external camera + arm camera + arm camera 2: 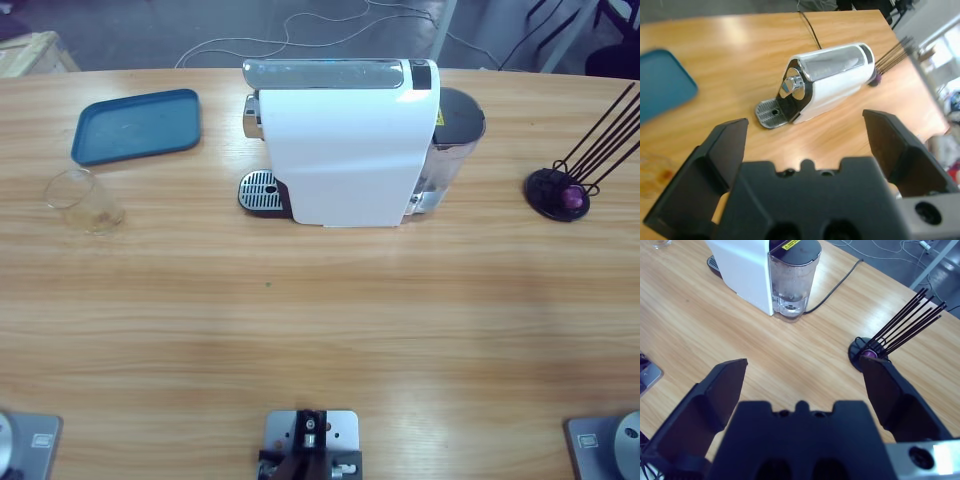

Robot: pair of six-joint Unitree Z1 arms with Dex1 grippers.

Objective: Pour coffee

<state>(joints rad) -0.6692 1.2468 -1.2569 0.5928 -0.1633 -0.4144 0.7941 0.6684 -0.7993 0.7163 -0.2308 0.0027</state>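
From above I see the wooden worktop [320,320] with a white coffee machine [345,150] standing near its far middle, its round metal drip tray [260,190] sticking out toward the left and its water tank [455,130] at the right end. A blue tray [137,125] lies flat at the far left, and just in front of it a small clear glass [85,200] stands upright on the wood, apart from both the tray and the machine. Coffee is hard to make out; in my left wrist camera a faint brownish smear shows at the lower left edge [662,175], where the glass would be, but I cannot tell whether that is liquid. At the far right sits a black wire capsule holder [560,190] with one purple capsule [572,198] at its base. My left tool [805,145] is released, jaws spread wide over bare wood, looking toward the machine's spout. My right tool [802,385] is likewise spread open and grasps nothing, hanging above the worktop between the water tank and the capsule holder.
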